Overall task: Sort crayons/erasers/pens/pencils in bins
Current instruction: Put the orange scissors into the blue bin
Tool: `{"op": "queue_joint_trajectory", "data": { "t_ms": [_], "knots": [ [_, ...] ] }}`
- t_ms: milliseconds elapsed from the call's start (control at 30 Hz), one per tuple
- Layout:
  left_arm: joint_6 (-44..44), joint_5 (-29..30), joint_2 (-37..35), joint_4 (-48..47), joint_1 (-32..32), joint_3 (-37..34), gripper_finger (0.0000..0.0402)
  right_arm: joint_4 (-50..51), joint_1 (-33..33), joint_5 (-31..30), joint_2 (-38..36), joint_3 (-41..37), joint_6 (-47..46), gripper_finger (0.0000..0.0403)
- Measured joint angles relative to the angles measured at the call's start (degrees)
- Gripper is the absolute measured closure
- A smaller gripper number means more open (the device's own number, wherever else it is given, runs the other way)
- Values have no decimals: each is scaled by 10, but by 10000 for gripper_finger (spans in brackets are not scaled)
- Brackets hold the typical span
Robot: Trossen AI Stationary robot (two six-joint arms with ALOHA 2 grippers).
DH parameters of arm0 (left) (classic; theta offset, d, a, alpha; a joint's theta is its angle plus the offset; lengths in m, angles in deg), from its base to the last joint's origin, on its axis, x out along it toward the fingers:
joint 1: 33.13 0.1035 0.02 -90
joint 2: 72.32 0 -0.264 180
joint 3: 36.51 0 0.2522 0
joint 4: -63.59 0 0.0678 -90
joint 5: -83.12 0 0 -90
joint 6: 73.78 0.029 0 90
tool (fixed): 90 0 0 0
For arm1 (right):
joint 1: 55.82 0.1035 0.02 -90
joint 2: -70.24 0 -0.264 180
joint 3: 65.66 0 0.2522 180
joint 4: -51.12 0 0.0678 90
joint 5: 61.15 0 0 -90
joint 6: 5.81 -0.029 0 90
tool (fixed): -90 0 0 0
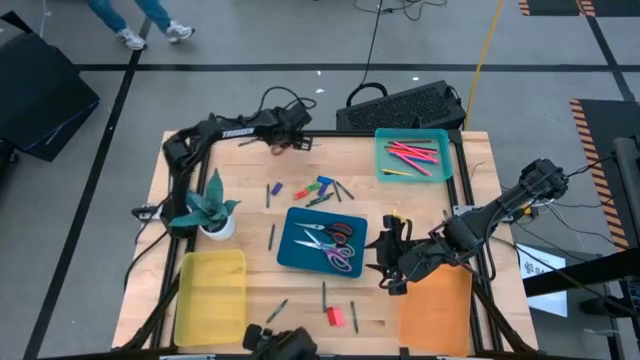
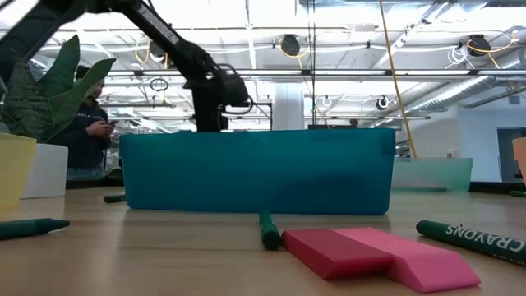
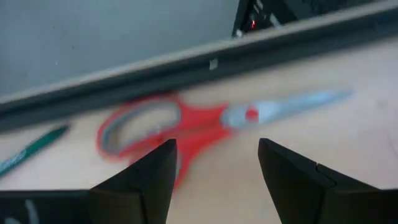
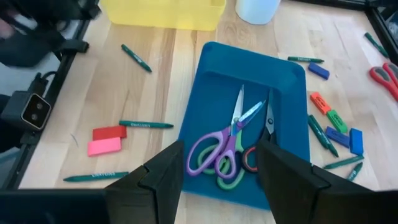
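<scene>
Four bins lie on the wooden table: yellow (image 1: pixel 210 295) near left, orange (image 1: pixel 436 308) near right, teal (image 1: pixel 413 155) far right holding pink and yellow sticks, and dark blue (image 1: pixel 322 242) in the middle holding scissors. A red eraser (image 4: pixel 109 132) and a pink eraser (image 4: pixel 104 146) lie flat side by side near the front edge. Blue, orange and green erasers (image 1: pixel 315 188) lie in a cluster beyond the blue bin. My left gripper (image 3: pixel 217 146) hangs open over red scissors (image 3: pixel 186 121) at the far edge. My right gripper (image 4: pixel 221 149) is open beside the blue bin's right side, empty.
Green crayons (image 1: pixel 272 236) lie scattered around the blue bin and near the front edge. A potted plant (image 1: pixel 212 215) stands at the left, behind the yellow bin. A black frame rail (image 3: pixel 186 68) runs along the far edge just beyond the red scissors.
</scene>
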Motion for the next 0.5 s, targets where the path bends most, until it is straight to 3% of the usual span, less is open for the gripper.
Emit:
{"op": "queue_joint_trajectory", "data": {
  "t_ms": [200,367,500],
  "knots": [
    [4,-1,68,-60,-1,37,174,-5,0,1,0,0,0,213],
    [17,-4,71,-82,5,38,174,-3,1,21,0,0,-18,213],
    [25,-42,70,-96,23,38,174,1,1,34,0,0,-32,213]
  ]
}}
